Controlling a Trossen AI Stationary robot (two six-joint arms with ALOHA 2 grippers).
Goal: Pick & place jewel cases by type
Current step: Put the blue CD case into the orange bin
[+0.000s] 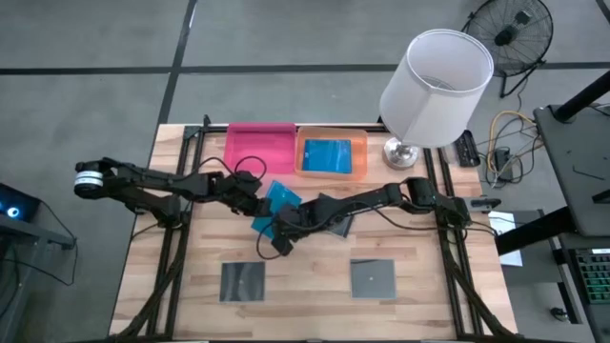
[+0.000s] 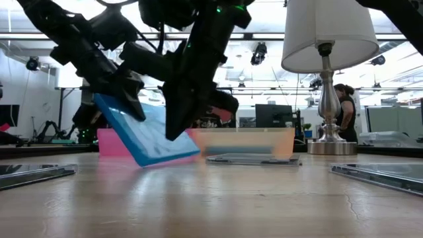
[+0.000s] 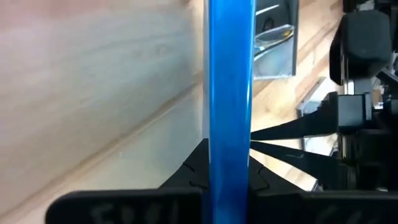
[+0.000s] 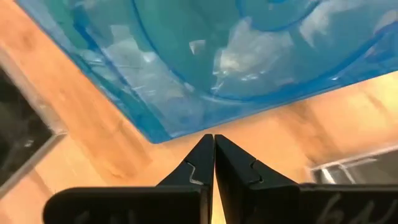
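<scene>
1. At mid-table, just in front of the pink tray [image 1: 259,145], the left gripper [image 1: 255,195] clamped a blue jewel case [image 1: 276,202] by its edge. In the left wrist view the case [image 3: 229,93] stood edge-on between the fingers [image 3: 193,171], a grip we judged was meant to tip it up off the wood.
2. From table height the blue case [image 2: 149,135] leaned tilted, one lower corner on the table, the pink tray behind it. It looked thin, translucent and glossy.
3. Just right of that case, in front of the orange tray [image 1: 332,155], the right gripper [image 1: 283,238] had its fingers [image 4: 233,171] pressed together on nothing, tips by the case's low edge [image 4: 205,74], perhaps to steady it.
4. Another blue case [image 1: 327,155] already lay in the orange tray.
5. Two dark cases [image 1: 243,279] [image 1: 373,277] lay flat well in front of the trays; a third [image 1: 338,224] sat under the right arm.
</scene>
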